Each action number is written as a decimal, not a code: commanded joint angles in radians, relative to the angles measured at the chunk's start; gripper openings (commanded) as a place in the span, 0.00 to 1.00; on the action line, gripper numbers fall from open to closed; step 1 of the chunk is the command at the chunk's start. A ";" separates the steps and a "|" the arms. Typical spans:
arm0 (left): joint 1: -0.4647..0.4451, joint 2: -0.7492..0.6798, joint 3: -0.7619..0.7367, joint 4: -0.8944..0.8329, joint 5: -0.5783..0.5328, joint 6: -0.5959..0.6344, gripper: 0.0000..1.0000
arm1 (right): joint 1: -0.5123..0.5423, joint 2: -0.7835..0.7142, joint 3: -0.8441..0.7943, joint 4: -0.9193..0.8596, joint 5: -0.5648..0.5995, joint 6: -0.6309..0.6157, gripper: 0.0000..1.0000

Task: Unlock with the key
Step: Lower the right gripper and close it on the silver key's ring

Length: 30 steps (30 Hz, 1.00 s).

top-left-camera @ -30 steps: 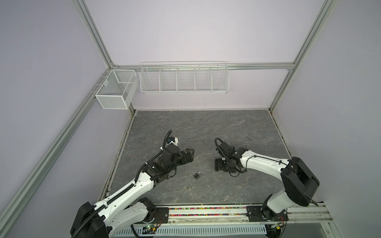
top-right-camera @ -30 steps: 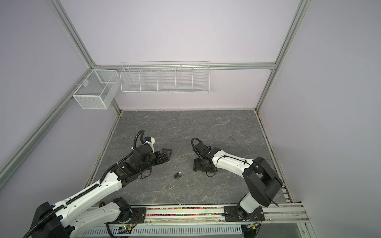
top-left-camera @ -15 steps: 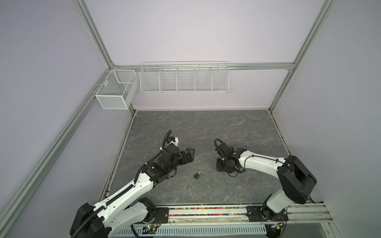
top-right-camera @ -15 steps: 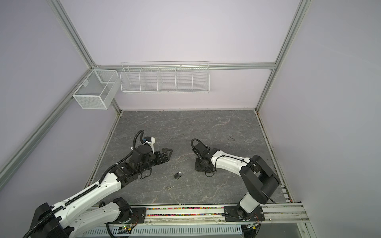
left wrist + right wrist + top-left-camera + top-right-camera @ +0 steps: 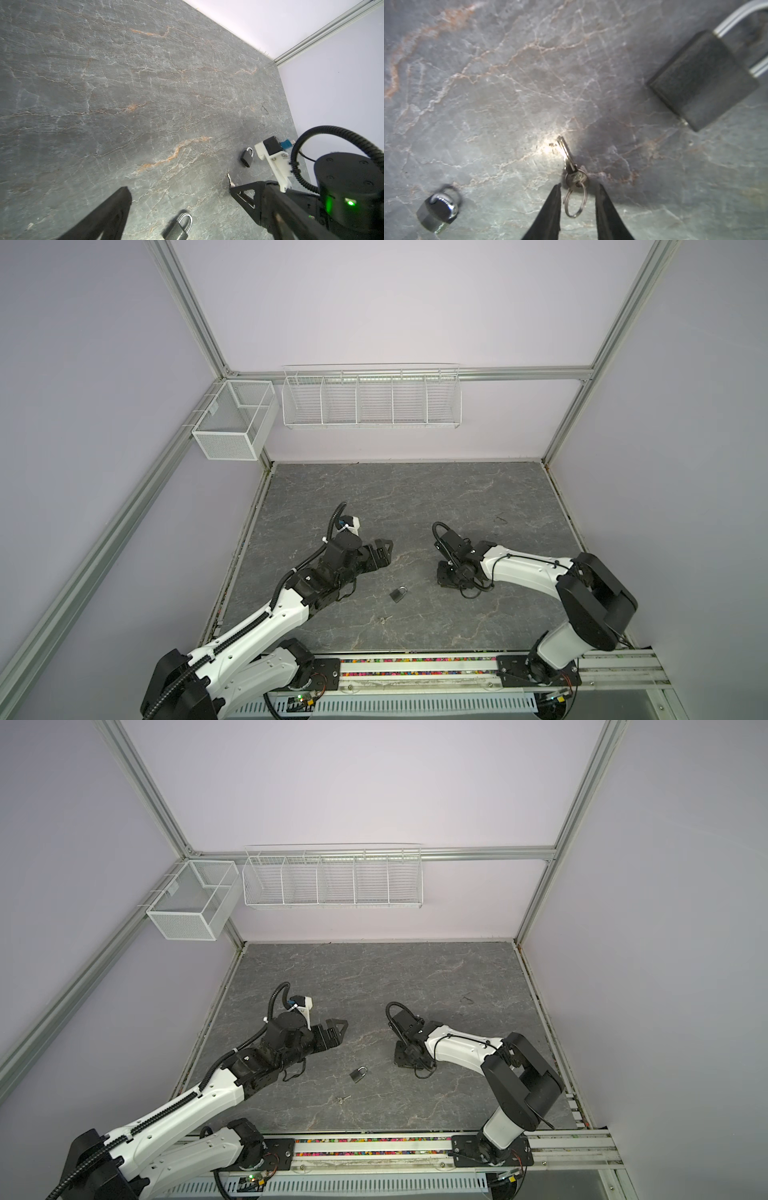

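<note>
A small silver key on a split ring lies flat on the grey stone table. My right gripper points down over it, its black fingers narrowly apart on either side of the ring, not clamped on it. A dark padlock lies close beside it, hidden under the arm in both top views. Another padlock lies between the arms. My left gripper hovers wide open and empty, left of that padlock. The key's tip shows by the right fingers.
A small silvery, key-like thing lies on the table in front of the middle padlock. A white mesh box and a long wire rack hang on the back walls. The arms' rail runs along the front edge.
The right gripper's fingers have drawn much closer together around the key's ring, and its wrist has shifted slightly. The left arm and the middle padlock have not moved.
</note>
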State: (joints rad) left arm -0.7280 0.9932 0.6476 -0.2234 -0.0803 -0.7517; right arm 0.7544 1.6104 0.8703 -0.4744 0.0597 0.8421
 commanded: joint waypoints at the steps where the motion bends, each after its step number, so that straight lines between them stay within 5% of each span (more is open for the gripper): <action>1: -0.005 -0.013 -0.001 -0.010 0.000 -0.015 1.00 | 0.001 0.018 -0.035 0.001 0.020 0.031 0.28; 13: -0.005 -0.012 -0.002 -0.008 0.005 -0.020 1.00 | 0.000 0.028 -0.036 0.012 0.045 0.019 0.17; 16: -0.005 -0.012 0.000 -0.005 0.008 -0.025 1.00 | 0.000 0.027 -0.036 0.024 0.045 0.011 0.06; 30: -0.010 -0.030 -0.015 0.083 0.060 -0.143 1.00 | 0.001 -0.105 -0.087 0.102 0.081 -0.072 0.06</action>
State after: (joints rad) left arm -0.7300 0.9871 0.6468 -0.1978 -0.0441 -0.8341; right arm 0.7544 1.5620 0.8085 -0.3824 0.1062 0.7937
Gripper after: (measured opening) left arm 0.997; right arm 0.066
